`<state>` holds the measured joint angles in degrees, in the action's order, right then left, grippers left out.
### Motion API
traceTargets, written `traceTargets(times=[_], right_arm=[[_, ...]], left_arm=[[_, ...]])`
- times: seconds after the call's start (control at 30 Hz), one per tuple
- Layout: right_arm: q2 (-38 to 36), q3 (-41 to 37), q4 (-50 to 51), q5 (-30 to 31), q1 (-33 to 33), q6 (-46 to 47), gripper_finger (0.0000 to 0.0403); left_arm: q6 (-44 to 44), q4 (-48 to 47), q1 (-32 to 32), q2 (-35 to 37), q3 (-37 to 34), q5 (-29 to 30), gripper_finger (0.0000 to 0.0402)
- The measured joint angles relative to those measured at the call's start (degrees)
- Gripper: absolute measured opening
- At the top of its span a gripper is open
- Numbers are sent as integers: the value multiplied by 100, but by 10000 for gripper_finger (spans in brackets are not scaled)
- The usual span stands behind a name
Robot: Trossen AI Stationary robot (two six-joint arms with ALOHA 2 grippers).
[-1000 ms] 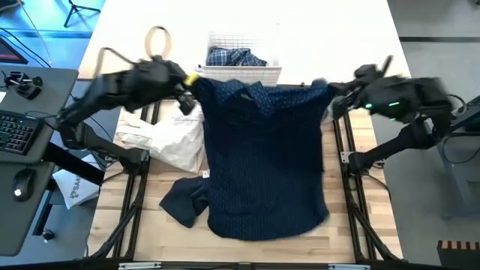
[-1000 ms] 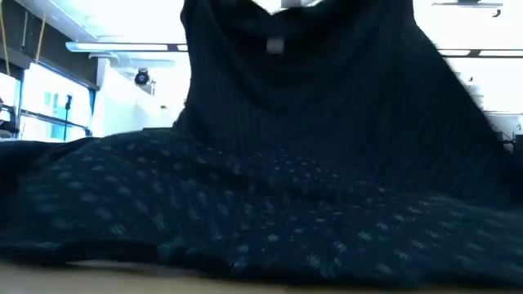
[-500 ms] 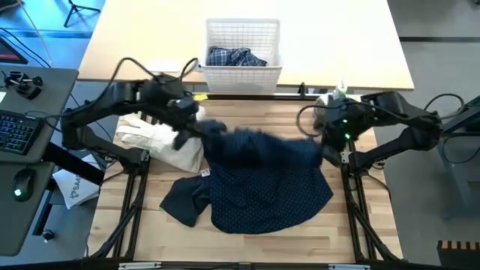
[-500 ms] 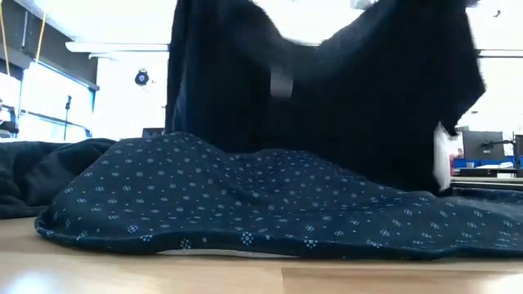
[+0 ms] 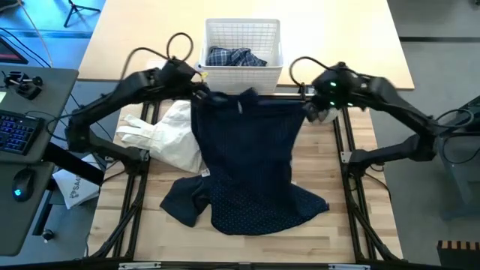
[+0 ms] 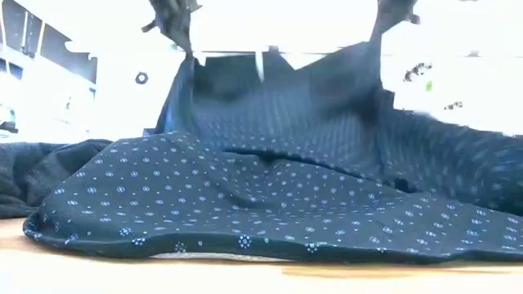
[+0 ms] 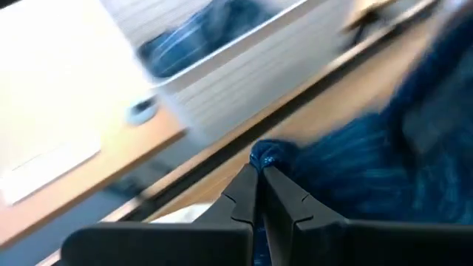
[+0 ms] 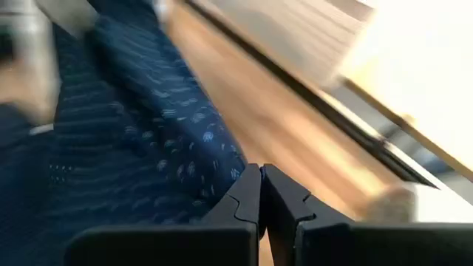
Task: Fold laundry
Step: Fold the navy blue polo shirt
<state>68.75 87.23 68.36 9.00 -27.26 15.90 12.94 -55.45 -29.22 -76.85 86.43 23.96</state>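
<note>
Both grippers, left gripper (image 5: 196, 85) and right gripper (image 5: 312, 112), pinch the navy shirt (image 5: 251, 161) raised by the tabletop's far edge; keeping it taut should lay it flat.

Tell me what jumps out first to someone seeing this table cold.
The navy dotted shirt dominates mid-table, its top edge lifted and stretched between the left gripper and right gripper, both shut on it. Behind it, a white basket holds a plaid shirt; a white garment lies beside the left arm.
</note>
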Motion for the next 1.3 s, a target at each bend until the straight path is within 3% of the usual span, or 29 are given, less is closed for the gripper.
traceTargets(times=[0.2,0.4,0.53,0.67,0.8,1.0,1.17,1.3], right_arm=[[207,-1629,-1098,669,-1091,-130,0],[520,-2404,-2347,737,-1661,-96,0],[907,-2414,-2790,813,-1791,-142,0],[1299,-2195,-2795,936,-1815,50,17],[1532,-1861,-2256,895,-1814,624,75],[1304,-1175,-1560,859,-1606,713,161],[962,-832,-1578,128,-1234,650,192],[901,-837,-1582,-1265,-721,153,194]], left_arm=[[-231,777,-670,-529,-1089,-311,0],[-891,1859,-902,-1188,-1371,-357,0],[-1727,2781,-1070,-1589,-1371,-397,0],[-1909,3180,-1330,-1837,-1365,-489,6],[-1662,2888,-1822,-1954,-1170,-1457,37],[-1786,2176,-2315,-1796,-635,-2504,107],[-1702,1623,-2356,-1475,-387,-2558,133],[-1907,1143,-2096,-1064,-383,-3164,133]])
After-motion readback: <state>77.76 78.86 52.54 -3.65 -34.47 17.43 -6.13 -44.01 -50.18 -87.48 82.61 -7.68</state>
